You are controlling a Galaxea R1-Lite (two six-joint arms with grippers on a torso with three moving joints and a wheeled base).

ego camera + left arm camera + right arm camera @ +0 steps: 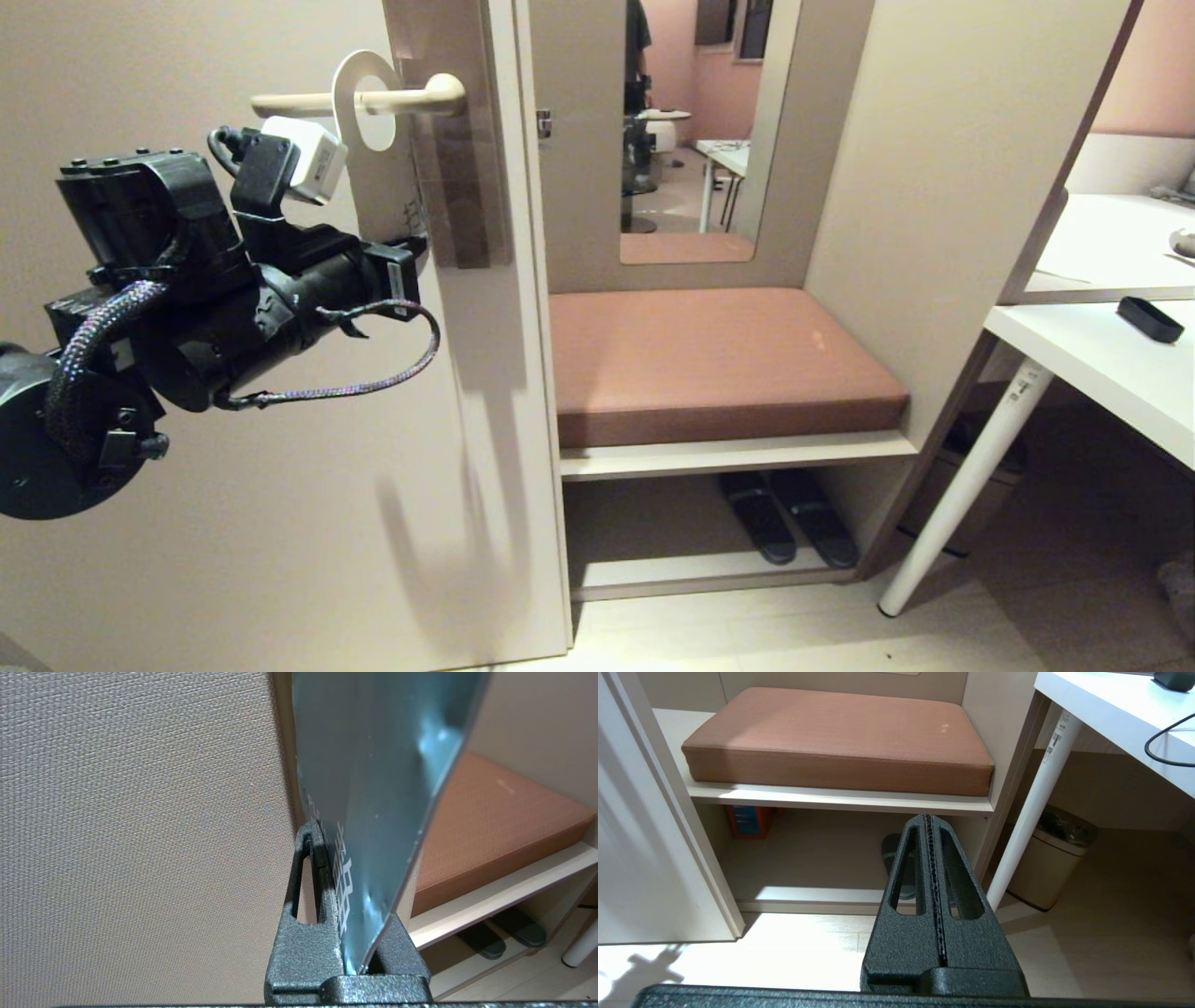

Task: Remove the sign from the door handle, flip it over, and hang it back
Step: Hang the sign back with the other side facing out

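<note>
sign [373, 826] blue side, left wrist only, seemingly clamped

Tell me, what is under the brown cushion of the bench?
Under the cushion a cream shelf bears it. Below, dark slippers lie side by side, and an orange-blue box stands there; the shelf hides its top.

Glossy sign [383, 788], matt textured gripper [348, 933]

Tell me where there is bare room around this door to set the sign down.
The brown bench cushion right of the door is bare. The white desk has free surface beside a black box. The shelf under the bench holds slippers. Crowded: the door handle, where the left claw grips the hanging sign.
</note>
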